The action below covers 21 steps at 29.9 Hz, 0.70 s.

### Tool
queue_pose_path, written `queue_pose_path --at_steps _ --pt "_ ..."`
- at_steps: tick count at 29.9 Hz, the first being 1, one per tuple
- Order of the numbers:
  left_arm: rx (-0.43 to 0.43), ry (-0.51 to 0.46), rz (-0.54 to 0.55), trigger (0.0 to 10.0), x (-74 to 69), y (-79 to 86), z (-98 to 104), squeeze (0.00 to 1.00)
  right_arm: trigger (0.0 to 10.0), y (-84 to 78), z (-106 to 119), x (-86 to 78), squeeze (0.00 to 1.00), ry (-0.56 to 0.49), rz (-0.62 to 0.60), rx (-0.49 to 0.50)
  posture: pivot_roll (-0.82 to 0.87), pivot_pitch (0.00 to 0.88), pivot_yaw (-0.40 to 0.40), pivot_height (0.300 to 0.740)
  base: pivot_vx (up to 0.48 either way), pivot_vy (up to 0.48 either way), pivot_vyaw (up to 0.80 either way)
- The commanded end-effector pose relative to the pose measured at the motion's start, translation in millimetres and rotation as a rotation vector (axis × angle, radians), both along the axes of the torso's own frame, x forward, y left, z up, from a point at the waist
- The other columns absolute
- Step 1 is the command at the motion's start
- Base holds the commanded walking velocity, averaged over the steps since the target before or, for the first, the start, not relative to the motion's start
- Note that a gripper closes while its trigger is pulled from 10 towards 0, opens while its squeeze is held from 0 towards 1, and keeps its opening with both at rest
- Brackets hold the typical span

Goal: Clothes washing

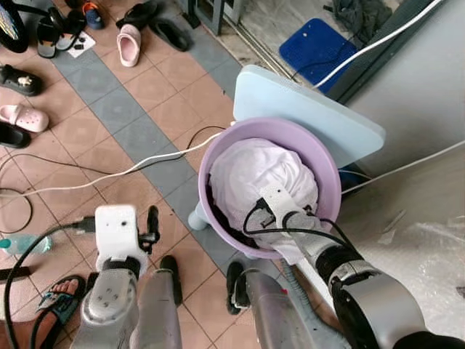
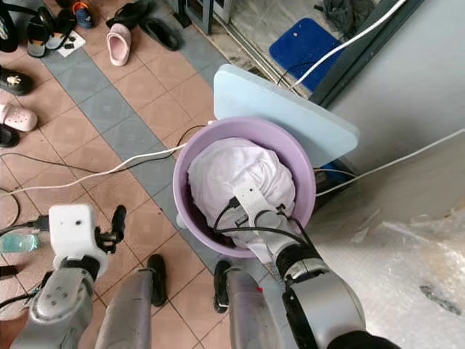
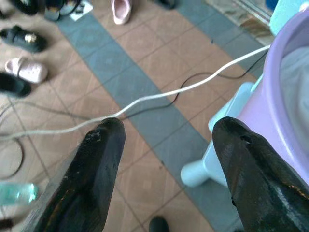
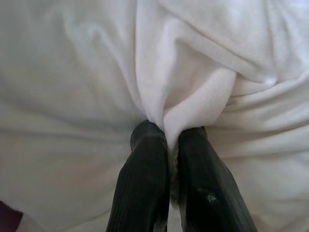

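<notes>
My right hand is pinching a fold of the white laundry, fingers squeezed nearly together with the cloth caught between them. That bundle is sitting heaped in the purple basin, which is resting on a pale blue stool, at about 1 o'clock from where I'm looking down. My left hand is hanging over the tiled floor around 8 o'clock, fingers spread wide and gripping nothing. A white cable is trailing across the tiles, and shoes are scattered up around 11 o'clock.
</notes>
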<state>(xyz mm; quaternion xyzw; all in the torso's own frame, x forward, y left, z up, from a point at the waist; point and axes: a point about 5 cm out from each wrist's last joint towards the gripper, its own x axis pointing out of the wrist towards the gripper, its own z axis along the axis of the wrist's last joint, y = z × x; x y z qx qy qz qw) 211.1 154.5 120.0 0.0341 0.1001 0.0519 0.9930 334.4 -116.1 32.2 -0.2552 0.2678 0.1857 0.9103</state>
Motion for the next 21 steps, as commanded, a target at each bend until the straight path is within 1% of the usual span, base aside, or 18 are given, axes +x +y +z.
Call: queue_pose_path --at_steps 1,2,4,5,6,7,8,9,10,12,13,15,17,18,19,21 --pt "0.01 0.019 0.002 10.0 1.6 0.5 -7.5 0.0 0.0 -5.8 3.9 3.4 0.0 -0.006 -0.024 0.035 0.09 0.274 -0.132 0.74 0.0 0.0 0.0" --pt "0.01 0.012 -0.002 10.0 3.5 -0.1 -7.1 0.0 0.0 -6.0 7.1 5.9 0.0 -0.018 -0.03 0.049 0.09 0.274 -0.132 0.74 0.0 0.0 0.0" --pt "0.013 0.003 -0.006 10.0 11.5 0.8 -7.7 0.0 0.0 -5.1 13.8 10.8 0.0 -0.039 -0.041 0.071 0.08 0.244 -0.119 0.74 0.0 0.0 0.0" --pt "0.016 -0.007 -0.011 10.0 17.5 0.9 -7.7 0.0 0.0 -4.6 20.8 15.6 0.0 -0.068 -0.047 0.091 0.07 0.223 -0.108 0.74 0.0 0.0 0.0" --pt "0.017 -0.01 -0.014 10.0 19.8 0.9 -7.6 0.0 0.0 -4.2 23.5 17.4 0.0 -0.08 -0.048 0.098 0.07 0.223 -0.108 0.74 0.0 0.0 0.0" --pt "0.022 -0.022 -0.023 10.0 28.2 1.1 -7.4 0.0 0.0 -2.1 34.0 23.6 0.0 -0.129 -0.044 0.127 0.06 0.185 -0.088 0.74 0.0 0.0 0.0" --pt "0.023 -0.027 -0.026 10.0 30.4 1.0 -7.1 0.0 0.0 -1.7 37.3 25.4 0.0 -0.145 -0.043 0.136 0.06 0.185 -0.088 0.74 0.0 0.0 0.0" --pt "0.026 -0.033 -0.031 10.0 34.1 0.9 -6.6 0.0 0.0 -1.4 42.5 28.3 0.0 -0.169 -0.046 0.151 0.05 0.158 -0.073 0.74 0.0 0.0 0.0" --pt "0.028 -0.04 -0.036 10.0 36.9 0.4 -5.8 0.0 0.0 -1.5 47.9 31.0 0.0 -0.195 -0.05 0.172 0.05 0.15 -0.069 0.74 0.0 0.0 0.0" --pt "0.045 -0.078 -0.06 10.0 48.0 -4.1 -2.3 0.0 0.0 -5.3 74.5 39.2 0.0 -0.349 -0.055 0.269 0.03 0.082 -0.04 0.74 0.0 0.0 0.0" --pt "0.049 -0.085 -0.063 10.0 49.3 -5.3 -1.6 0.0 0.0 -6.9 78.4 39.4 0.0 -0.377 -0.057 0.281 0.03 0.082 -0.04 0.74 0.0 0.0 0.0" --pt "0.055 -0.097 -0.065 10.0 56.7 -7.2 -2.2 0.0 0.0 -11.7 86.1 38.6 0.0 -0.441 -0.074 0.312 0.03 0.031 -0.029 0.74 0.0 0.0 0.0" --pt "0.059 -0.113 -0.072 10.0 62.0 -10.0 -1.1 0.0 0.0 -18.0 92.3 35.1 0.0 -0.498 -0.099 0.336 0.02 0.004 -0.022 0.74 0.0 0.0 0.0" --pt "0.059 -0.113 -0.072 10.0 62.0 -10.0 -1.1 0.0 0.0 -18.0 92.3 35.1 0.0 -0.498 -0.099 0.336 0.02 0.004 -0.022 0.74 0.0 0.0 0.0" --pt "0.06 -0.121 -0.076 10.0 63.7 -11.8 0.2 0.0 0.0 -21.8 96.0 32.3 0.0 -0.532 -0.116 0.348 0.02 0.0 -0.02 0.74 0.0 0.0 0.0" --pt "0.078 -0.138 -0.077 10.0 74.2 -12.4 3.0 0.0 0.0 -26.9 113.0 20.9 0.0 -0.638 -0.174 0.401 0.0 0.0 0.012 0.74 0.0 0.0 0.0"
